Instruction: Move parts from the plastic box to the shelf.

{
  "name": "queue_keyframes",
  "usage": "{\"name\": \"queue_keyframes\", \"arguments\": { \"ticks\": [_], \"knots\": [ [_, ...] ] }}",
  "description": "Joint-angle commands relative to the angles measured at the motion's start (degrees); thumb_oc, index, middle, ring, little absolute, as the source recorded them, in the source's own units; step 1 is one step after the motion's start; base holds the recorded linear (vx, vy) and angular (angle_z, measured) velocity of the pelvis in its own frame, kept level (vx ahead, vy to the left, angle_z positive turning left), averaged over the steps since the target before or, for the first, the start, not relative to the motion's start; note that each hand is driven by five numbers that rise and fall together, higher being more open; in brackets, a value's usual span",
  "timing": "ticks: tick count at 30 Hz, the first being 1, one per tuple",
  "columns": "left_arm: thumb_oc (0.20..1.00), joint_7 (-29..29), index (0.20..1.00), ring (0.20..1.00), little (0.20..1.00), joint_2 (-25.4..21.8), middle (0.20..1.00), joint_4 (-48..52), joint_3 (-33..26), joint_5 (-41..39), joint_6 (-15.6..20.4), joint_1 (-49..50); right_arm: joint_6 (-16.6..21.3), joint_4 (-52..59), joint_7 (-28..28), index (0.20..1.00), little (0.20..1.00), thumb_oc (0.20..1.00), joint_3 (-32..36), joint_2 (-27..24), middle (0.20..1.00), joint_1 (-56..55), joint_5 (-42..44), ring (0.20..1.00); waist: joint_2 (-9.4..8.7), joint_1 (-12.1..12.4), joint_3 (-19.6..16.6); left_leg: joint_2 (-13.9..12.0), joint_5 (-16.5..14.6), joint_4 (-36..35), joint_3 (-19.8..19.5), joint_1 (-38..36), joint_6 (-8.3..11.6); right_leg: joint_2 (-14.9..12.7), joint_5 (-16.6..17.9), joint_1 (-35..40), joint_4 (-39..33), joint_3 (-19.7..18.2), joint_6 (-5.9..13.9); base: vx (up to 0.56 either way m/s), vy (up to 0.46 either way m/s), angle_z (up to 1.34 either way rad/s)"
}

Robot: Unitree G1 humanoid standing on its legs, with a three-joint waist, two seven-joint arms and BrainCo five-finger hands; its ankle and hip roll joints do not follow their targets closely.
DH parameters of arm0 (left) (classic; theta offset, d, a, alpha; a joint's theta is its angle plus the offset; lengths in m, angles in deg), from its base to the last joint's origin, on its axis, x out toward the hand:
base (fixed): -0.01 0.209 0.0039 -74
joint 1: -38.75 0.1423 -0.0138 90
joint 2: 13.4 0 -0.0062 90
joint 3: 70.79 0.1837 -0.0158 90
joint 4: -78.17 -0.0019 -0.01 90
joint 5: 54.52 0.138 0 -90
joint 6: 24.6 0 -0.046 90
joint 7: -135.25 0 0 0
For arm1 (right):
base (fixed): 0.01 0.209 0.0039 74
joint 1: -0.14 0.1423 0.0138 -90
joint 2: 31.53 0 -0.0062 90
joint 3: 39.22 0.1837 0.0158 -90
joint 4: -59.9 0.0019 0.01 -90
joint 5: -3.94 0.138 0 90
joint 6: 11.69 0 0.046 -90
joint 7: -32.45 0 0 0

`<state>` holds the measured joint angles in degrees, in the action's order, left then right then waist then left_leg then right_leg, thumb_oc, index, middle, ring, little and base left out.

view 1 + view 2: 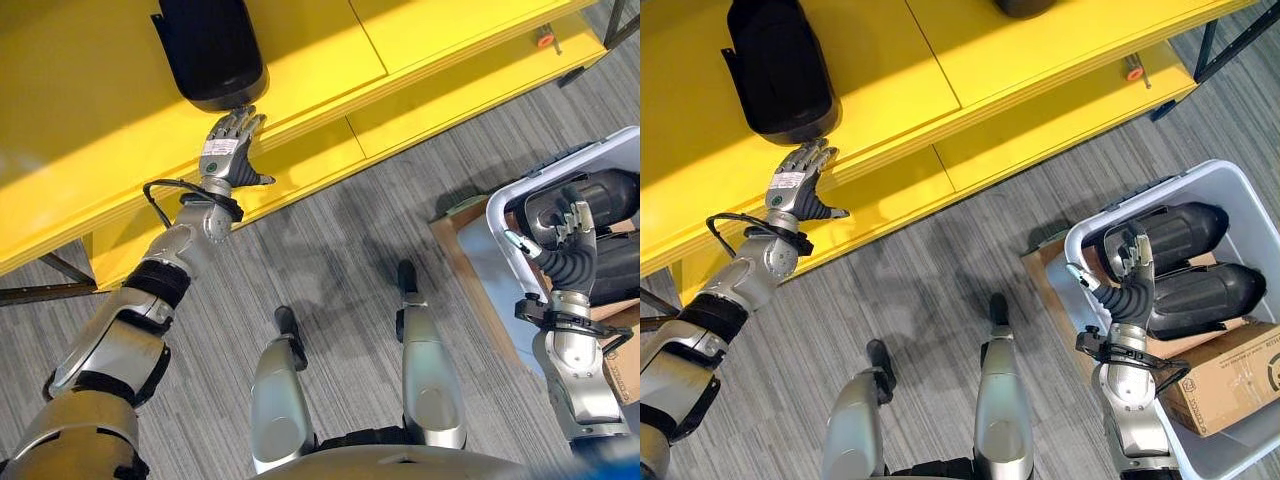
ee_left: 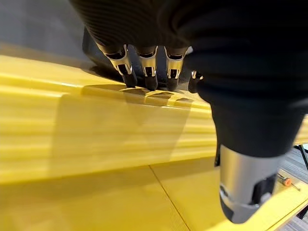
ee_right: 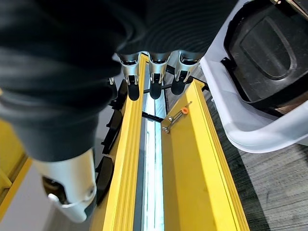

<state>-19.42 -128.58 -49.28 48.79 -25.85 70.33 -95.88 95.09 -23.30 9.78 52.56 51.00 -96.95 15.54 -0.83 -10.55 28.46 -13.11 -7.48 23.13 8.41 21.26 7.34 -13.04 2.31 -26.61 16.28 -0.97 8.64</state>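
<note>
A black rounded plastic part (image 1: 778, 70) lies near the yellow shelf's (image 1: 890, 90) front edge, touched by the left hand's (image 1: 800, 175) straight fingers. The right hand (image 1: 1130, 270), relaxed and empty, is held over the white plastic box (image 1: 1230, 185). A gentle push inward is advised.

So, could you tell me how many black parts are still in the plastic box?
2 show in the plastic box: one black part further from the robot, one black part nearer, beside a cardboard box. More may be hidden.

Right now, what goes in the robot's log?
left hand: open, by black part on shelf | right hand: open, over plastic box
</note>
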Motion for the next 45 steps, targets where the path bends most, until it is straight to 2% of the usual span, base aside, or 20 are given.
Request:
{"name": "queue_keyframes", "arguments": {
  "ticks": [1, 25, 45],
  "knots": [
    [1.0, -1.45, 1.0, 1.0, 1.0, -4.34, 1.0, -6.01, -1.67, -0.54, -1.94, -2.43, 3.77, 3.31, -0.19, 1.0, 1.0, 1.0, 3.41, -0.85, 1.0, -1.64, -0.02, 1.0, -1.79, -0.77, -1.96, -2.33, 3.74, 0.68, -3.58, 3.67, 1.15, -2.21, -10.23, 4.13, 9.28, 0.23, 0.42, 0.0, 0.0, 0.0],
    [1.0, -2.58, 1.0, 1.0, 1.0, -6.23, 1.0, -7.39, 5.36, 3.06, -1.77, -11.19, 4.36, 3.73, 0.0, 1.0, 1.0, 1.0, 3.9, -2.05, 1.0, -2.95, 0.5, 1.0, -1.93, -1.68, -2.38, -2.22, 3.02, 1.89, -3.41, 4.51, 0.99, -2.01, -10.13, 2.5, 10.11, -1.31, 0.55, 0.0, 0.0, 0.0],
    [1.0, -1.79, 1.0, 1.0, 1.0, -6.26, 1.0, -8.93, 7.78, 2.25, -1.82, -16.01, 4.61, 4.21, 0.22, 1.0, 1.0, 1.0, 3.49, -2.4, 1.0, -4.09, 1.09, 1.0, -2.51, -2.66, -2.44, -2.82, 1.85, 3.61, -2.5, 4.75, 0.71, -1.31, -10.02, 0.89, 10.83, -2.93, 0.65, 0.01, 0.002, -0.04]
  ]
}}
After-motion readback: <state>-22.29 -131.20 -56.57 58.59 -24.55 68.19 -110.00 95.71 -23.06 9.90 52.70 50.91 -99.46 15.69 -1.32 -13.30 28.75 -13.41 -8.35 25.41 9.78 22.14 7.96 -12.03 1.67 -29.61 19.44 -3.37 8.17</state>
